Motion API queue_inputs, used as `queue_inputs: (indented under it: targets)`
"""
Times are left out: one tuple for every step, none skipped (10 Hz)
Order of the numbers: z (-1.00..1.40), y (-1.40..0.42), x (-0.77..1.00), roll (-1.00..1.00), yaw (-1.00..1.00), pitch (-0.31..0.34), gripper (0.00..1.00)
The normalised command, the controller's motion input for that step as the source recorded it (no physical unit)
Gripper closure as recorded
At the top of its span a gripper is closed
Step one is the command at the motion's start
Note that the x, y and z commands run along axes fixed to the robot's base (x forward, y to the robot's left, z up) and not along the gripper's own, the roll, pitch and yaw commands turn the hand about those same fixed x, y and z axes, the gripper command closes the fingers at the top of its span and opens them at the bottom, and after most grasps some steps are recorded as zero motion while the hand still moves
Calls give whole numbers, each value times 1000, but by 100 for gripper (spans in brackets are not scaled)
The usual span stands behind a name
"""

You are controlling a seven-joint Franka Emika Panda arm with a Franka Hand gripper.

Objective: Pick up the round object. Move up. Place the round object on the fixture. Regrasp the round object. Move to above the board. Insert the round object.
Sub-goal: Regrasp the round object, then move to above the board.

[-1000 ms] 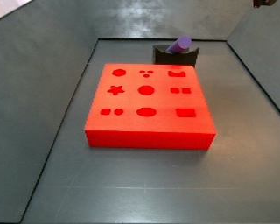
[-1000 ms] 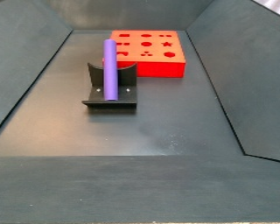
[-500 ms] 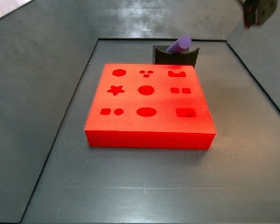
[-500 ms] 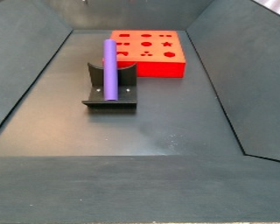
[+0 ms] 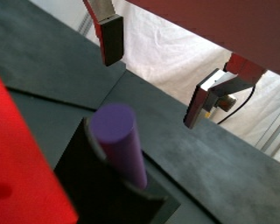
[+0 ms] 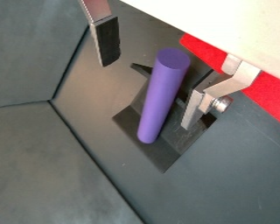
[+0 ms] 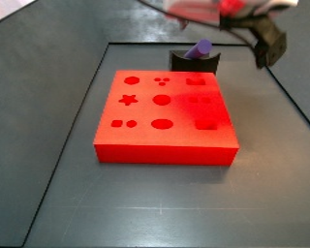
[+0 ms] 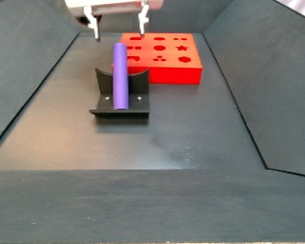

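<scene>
The claw (image 8: 117, 27) hangs in the air above the far end of the purple peg (image 8: 118, 74). Its two flat silver fingers (image 6: 108, 39) are spread wide apart, one on each side of the peg. There is a clear gap between each finger and the peg. The claw is holding nothing.

In both wrist views the peg shows between the fingers but lower down, with its round end (image 5: 112, 122) pointing up toward the claw. The dark pads on the fingers (image 5: 109, 41) face each other across the gap.

The peg lies tilted on the small black stand (image 8: 119, 105). Its low end rests on the flat base plate and its high end leans over the stand's upright back. In a side view only the top of the peg (image 7: 201, 47) pokes up behind the stand (image 7: 194, 62).

The big red board (image 8: 164, 57) lies flat on the grey floor (image 8: 181, 133), just beside the stand, toward the far edge in one side view. Its top (image 7: 162, 108) has many holes cut in it: a star, circles, ovals and squares. All the holes are empty. In a side view the claw (image 7: 255, 24) looks blurry near the far right corner.
</scene>
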Motion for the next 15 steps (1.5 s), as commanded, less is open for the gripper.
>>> queue_inputs:
  targets:
    - [-868,20,93,67,-20,-70,0]
    - [-690,13,85,66,-28,-52,0]
    - [-462,5,78,64,-32,-25,0]
    - [-352,5,77,67,-31,-12,0]
    - [0,0,0,0,0,0,100]
    - [1000,120,-91,44,238,-366,100]
    - [1000,117,-92,28,205,-374,100]
    - [1000,111,-98,8,103,-380,100]
    - [1000,108,-101,0,6,-367,100]
    - [1000,105,-100,-3,-77,-342,100]
    - [1000,104,-102,-6,-154,-296,100]
    - [1000,105,-105,-7,-186,-269,100]
    - [1000,106,-107,-15,-238,-212,100]
    - [1000,109,-108,-20,-266,-164,100]
    - [1000,112,-112,-24,-273,-103,100]
